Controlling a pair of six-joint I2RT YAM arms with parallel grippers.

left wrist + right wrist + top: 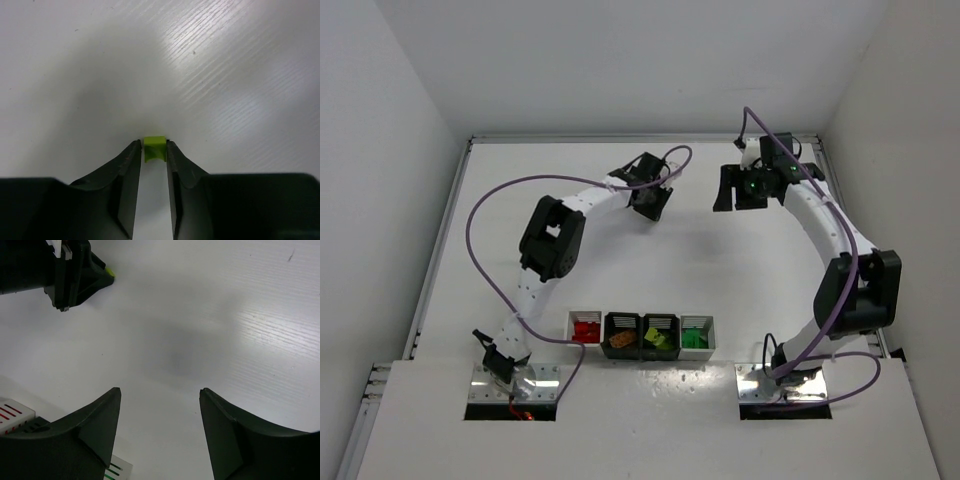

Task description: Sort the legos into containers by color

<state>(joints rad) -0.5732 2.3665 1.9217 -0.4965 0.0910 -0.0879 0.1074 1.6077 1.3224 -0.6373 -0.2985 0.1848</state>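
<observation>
1. Left fingers (pixel 129 167) stand close together, each tip against one side of a small yellow-green studded plastic lego brick (pixel 154 148); I read this as a clamp on the brick; it is pinched at the very tips, sensibly, since it is far narrower than the fingers; whether it rests on the white bench (pixel 100 75) or is just clear of it, I cannot tell.
2. Right fingers (pixel 100 425) stand wide apart with nothing between them, only bare bench below; in the top view they hang at 3 o'clock of the left ones, well apart, probably so the two arms do not crowd one brick.
3. At 6 o'clock of the brick, near the arm bases, lies the row of four small joined square open-top bins (pixel 570 330); from 9 o'clock to 3 o'clock: a white bin with red bricks (pixel 584 328), a black bin with brown-orange bricks (pixel 621 341), a black bin with yellow-green bricks (pixel 661 339), a white bin with green bricks (pixel 695 337).
4. Judged from this, the step in hand is the grasp; most sorting looks done, and this brick belongs in the third bin, with its own colour.
5. Next calls for a straight lift, a carry toward 6 o'clock, and a low release; a brick this small may twist or squirt out of the tips, or bounce into the green neighbour at 3 o'clock.
</observation>
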